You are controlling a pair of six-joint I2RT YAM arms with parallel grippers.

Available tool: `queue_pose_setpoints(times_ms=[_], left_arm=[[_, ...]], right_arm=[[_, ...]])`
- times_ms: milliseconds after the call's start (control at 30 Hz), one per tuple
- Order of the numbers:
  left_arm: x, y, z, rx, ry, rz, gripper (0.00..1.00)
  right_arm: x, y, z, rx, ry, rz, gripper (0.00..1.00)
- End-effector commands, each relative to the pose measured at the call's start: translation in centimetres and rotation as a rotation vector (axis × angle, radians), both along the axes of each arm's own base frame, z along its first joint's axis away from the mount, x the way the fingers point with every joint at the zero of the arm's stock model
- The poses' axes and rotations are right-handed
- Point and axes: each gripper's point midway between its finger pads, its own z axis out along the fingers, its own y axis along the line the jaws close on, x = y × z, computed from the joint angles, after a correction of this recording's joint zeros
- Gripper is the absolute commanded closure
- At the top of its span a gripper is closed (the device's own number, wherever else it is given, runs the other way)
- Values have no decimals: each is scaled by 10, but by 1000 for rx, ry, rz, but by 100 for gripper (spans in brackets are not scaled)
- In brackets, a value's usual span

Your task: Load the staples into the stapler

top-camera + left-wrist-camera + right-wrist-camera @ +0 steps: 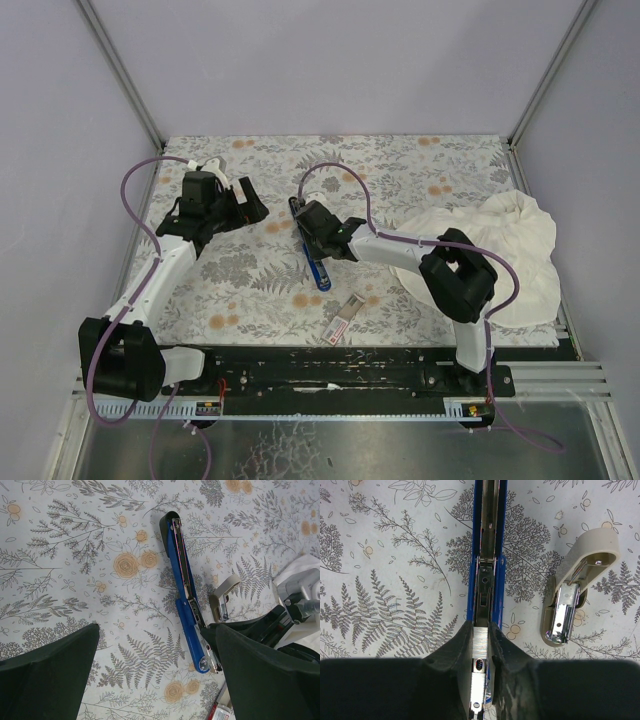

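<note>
Black fingers are framing the left gripper [156,630], which is hovering above the floral table [240,290] with its jaws fully apart, holding nothing. Its wrist view is showing what the overhead view is hiding beneath the right arm: the stapler [184,575] is lying folded open and flat, metal channel facing up. A staple remover [222,597] is lying just beside it on the right, not touching it. Overhead, the stapler is mostly covered by the right gripper [318,240], with a blue end poking out toward the near edge. The staple box [343,320] is lying near the table's front edge, apart from the stapler, and a cloth [510,250] is bunching at the far right. The right wrist view is giving the closest look: a silvery staple strip [481,642] is sitting in the stapler's channel between the two fingers [455,652]. These are standing narrowly apart, right against the strip's sides; whether they are pinching it or only flanking it, I cannot tell.
</note>
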Motion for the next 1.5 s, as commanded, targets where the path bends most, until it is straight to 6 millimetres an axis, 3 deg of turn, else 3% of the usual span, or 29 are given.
queue_pose_setpoints(times_ms=[0, 133, 233, 333, 500, 633, 767, 833, 967, 1133, 1300, 1467], left_arm=[[8, 0, 5, -22, -38, 2, 0], [8, 2, 5, -23, -38, 6, 0], [9, 2, 4, -26, -37, 7, 0], [8, 0, 3, -34, -35, -6, 1], [4, -17, 7, -91, -64, -78, 6], [-1, -33, 3, -99, -54, -132, 10], [-17, -66, 1, -14, -69, -211, 13], [-33, -92, -3, 8, -62, -269, 15], [-78, -154, -23, -44, -21, -377, 21], [-124, -216, -51, -59, 82, -461, 36], [-142, -241, -80, -28, 150, -466, 46], [-149, -248, -102, 22, 191, -461, 50]], right_arm=[[6, 3, 9, 13, -17, 8, 57], [7, 10, 34, 53, -37, 26, 42], [5, 8, 57, 71, -53, 39, 39], [-8, -7, 74, 99, -42, 27, 39], [-43, -70, 68, 130, 27, -68, 38], [-76, -123, 39, 120, 100, -151, 41], [-97, -147, 30, 160, 118, -217, 43], [-102, -156, 25, 170, 124, -236, 44], [-103, -175, 14, 173, 150, -290, 47], [-103, -190, 5, 205, 176, -338, 50], [-107, -194, 7, 238, 166, -354, 51], [-110, -191, 11, 269, 161, -340, 53]])
